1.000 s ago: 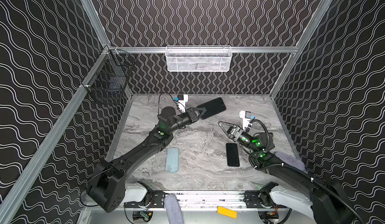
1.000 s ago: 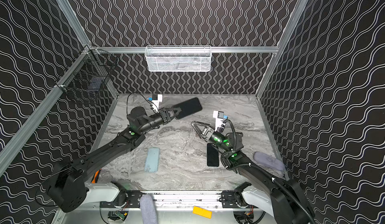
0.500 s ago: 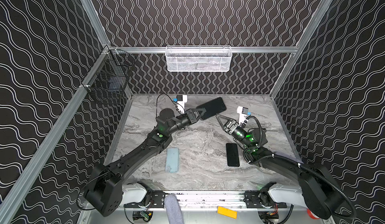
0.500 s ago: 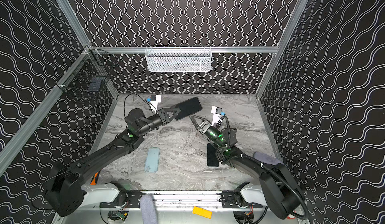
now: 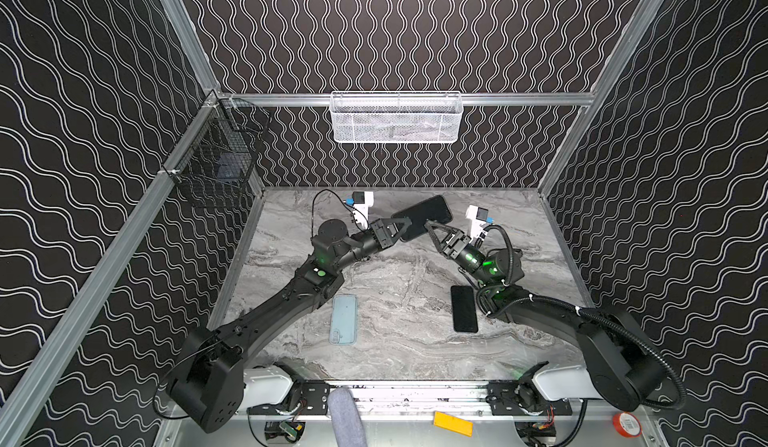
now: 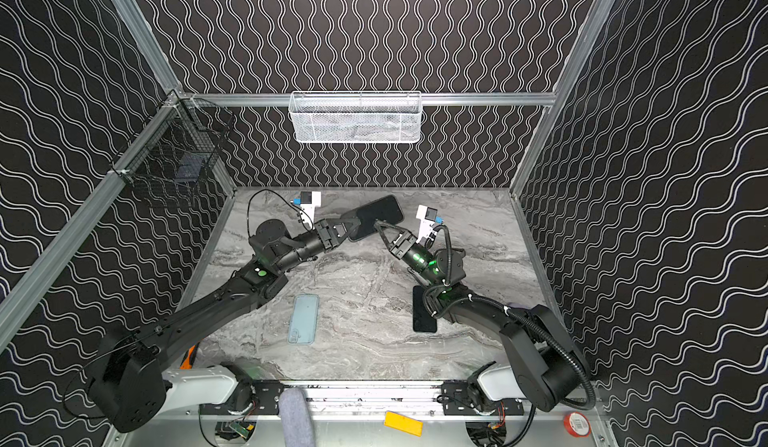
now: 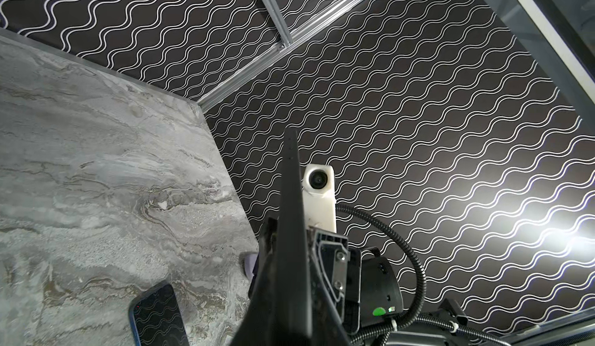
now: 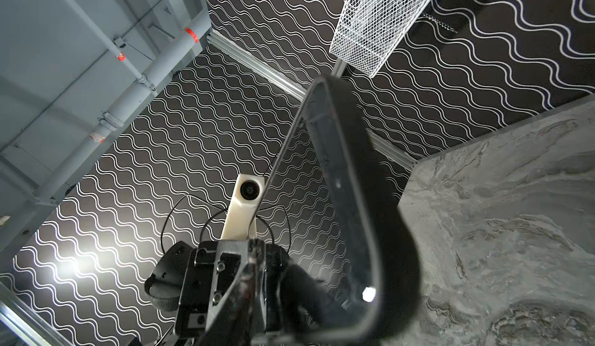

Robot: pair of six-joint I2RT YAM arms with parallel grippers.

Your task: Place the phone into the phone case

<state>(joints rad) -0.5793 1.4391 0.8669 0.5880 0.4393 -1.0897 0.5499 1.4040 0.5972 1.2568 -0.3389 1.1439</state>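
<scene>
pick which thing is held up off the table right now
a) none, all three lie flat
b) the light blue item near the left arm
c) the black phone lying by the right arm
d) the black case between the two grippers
d: the black case is up off the table, clamped in the left gripper with the right gripper at its edge; the light blue item and black phone lie flat.

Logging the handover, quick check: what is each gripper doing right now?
Left gripper: closed, holding the black phone case.
Right gripper: still closing on an edge of the same case.
</scene>
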